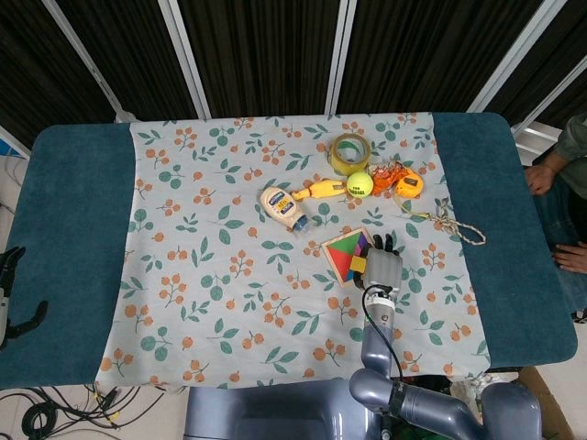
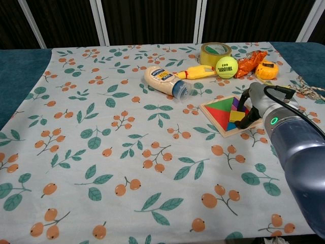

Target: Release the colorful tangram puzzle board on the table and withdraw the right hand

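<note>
- Here the colorful tangram puzzle board (image 1: 347, 255) is seen lying flat on the floral tablecloth (image 1: 211, 275), right of the table's middle, turned corner-on like a diamond.
- The right hand (image 1: 382, 268) is laid over the board's right edge; in the chest view dark fingers (image 2: 248, 120) are seen curled down against that edge, so the board appears to be gripped, though the contact is partly hidden by the wrist.
- The right arm (image 2: 299, 152) is extended from the near table edge up to the board.
- Just beyond the board, a mayonnaise bottle (image 1: 283, 207) is laid on its side, with a yellow rubber chicken toy (image 1: 317, 190) beside it.
- A tennis ball (image 1: 359, 184) is set next to the toy, and a roll of tape (image 1: 349, 152) stands behind it.
- An orange snack packet (image 2: 250, 63) and a small orange tape measure (image 1: 408, 184) are placed right of the ball.
- A length of rope (image 1: 449, 225) is stretched out to the right of the board, apart from it.
- The left hand (image 1: 11, 295) is held at the far left edge of the table (image 1: 73, 266), well apart from everything, with its fingers spread and nothing in them.
</note>
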